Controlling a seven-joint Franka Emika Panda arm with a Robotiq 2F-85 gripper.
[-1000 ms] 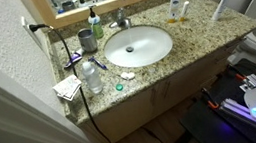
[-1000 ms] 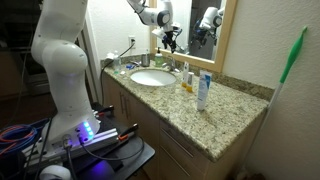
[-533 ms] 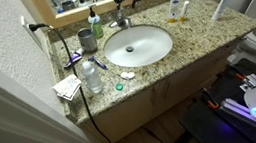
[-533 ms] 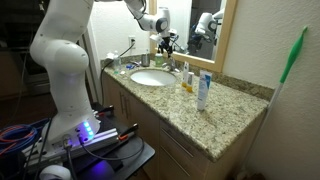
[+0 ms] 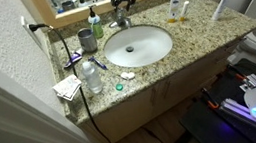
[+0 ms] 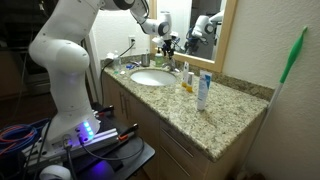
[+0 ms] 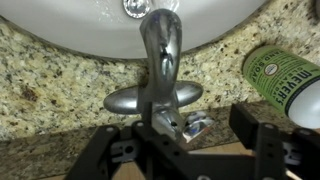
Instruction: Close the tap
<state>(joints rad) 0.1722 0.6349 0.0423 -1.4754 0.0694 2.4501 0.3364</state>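
- the green pump bottle (image 7: 290,85), at 3 o'clock in the wrist view, carries a pale label; "meyer" can be read on it, and the smaller print is too blurred.
- the white robot arm (image 6: 65,40) arches over the speckled granite counter (image 5: 198,31), with its wrist pointed down in front of the mirror.
- the black gripper (image 7: 188,150) is spread wide, one finger on either side of the small silvery metal tap (image 7: 160,60); whether they touch it cannot be told.
- in an exterior view the tap stands at the 12 o'clock rim of the white oval basin (image 5: 138,47), with the bottle at the tap's 9 o'clock.
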